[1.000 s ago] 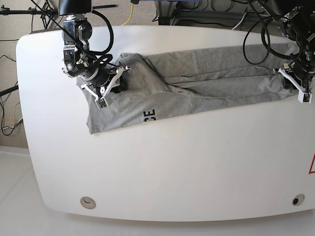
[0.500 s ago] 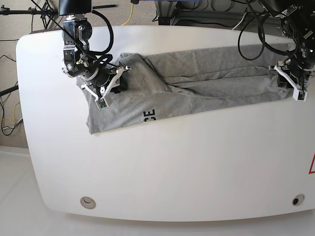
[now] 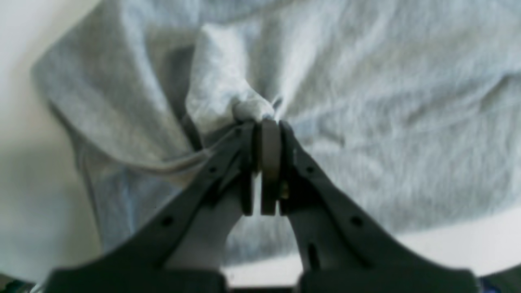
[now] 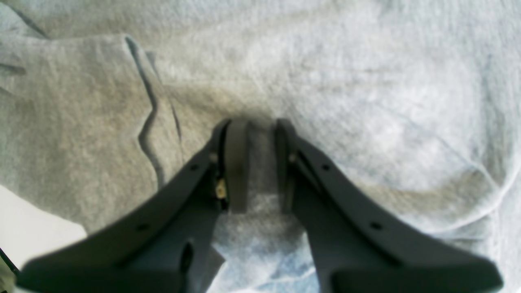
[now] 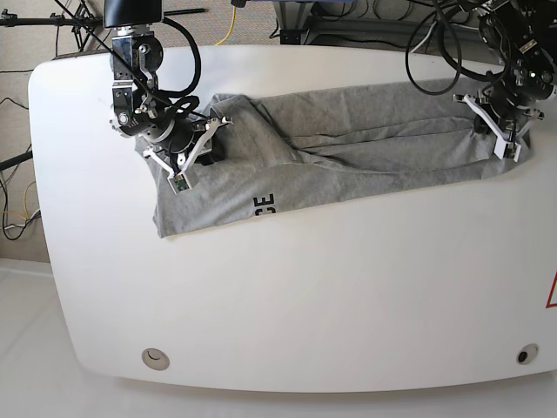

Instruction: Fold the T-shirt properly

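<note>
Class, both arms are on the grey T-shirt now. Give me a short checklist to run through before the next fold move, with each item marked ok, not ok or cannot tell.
1. Left gripper shut on a pinch of the T-shirt: ok.
2. Right gripper holding cloth: cannot tell; its jaws stand apart, pressed onto the fabric.
3. T-shirt lying flat: not ok, long wrinkles run along it.
4. T-shirt fully on the table: ok.
5. Lettering peeking out at the near edge: not ok for a neat fold.

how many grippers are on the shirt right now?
2. The right gripper presses on the T-shirt at its end on the base view's left; the left gripper is shut on a pinch of fabric at the opposite end.
</note>
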`<state>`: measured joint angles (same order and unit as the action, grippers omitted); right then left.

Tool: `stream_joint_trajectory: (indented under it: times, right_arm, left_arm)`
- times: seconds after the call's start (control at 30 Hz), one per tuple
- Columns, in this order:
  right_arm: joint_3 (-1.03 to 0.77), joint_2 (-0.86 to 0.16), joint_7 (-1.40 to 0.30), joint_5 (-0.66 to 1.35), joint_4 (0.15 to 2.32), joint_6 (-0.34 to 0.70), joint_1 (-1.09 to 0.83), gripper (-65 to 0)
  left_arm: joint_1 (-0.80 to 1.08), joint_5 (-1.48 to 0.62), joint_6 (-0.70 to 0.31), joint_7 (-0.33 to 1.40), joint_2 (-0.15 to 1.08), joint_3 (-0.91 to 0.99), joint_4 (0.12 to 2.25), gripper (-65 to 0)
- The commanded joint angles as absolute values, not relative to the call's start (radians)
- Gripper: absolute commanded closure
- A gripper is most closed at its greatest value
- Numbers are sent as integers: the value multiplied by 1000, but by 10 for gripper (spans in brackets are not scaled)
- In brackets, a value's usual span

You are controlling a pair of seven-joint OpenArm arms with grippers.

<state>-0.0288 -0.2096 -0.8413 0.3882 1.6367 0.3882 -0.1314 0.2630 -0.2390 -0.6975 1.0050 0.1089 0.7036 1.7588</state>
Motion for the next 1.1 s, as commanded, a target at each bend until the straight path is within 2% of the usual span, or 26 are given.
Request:
stream_joint_trajectory:
  times: [0.0,0.13,0.37,0.43,0.57,0.63,0.8,1.07]
  right_arm:
    - [-31,-215,-848,383,1650,383,-126,-120]
    - [-31,-218,-845,386,1650,385,-124,-119]
    - [-30,-219,-843,389,1649,386,-124,-119]
    - [-30,-218,-843,389,1649,385,-124,-118]
    - [-29,-219,-842,393,1649,386,-119,-119]
    - [-29,-219,-842,394,1650,385,-119,-119]
    - [-29,-219,-843,390,1650,385,-120,-119]
    - [-30,-218,-845,387,1649,384,-120,-118]
  left_arm:
    - [257,-240,-698,992,123,723,1775,0]
    - [225,-230,-698,986,144,765,1755,-5]
    - [155,-210,-698,962,187,846,1697,-127]
    - [143,-209,-698,957,195,857,1684,-141]
    - [110,-221,-698,969,206,878,1672,-50]
    - [108,-221,-698,962,204,872,1678,-26]
    - [121,-219,-698,946,200,857,1702,0]
    - [161,-220,-698,927,190,832,1749,0]
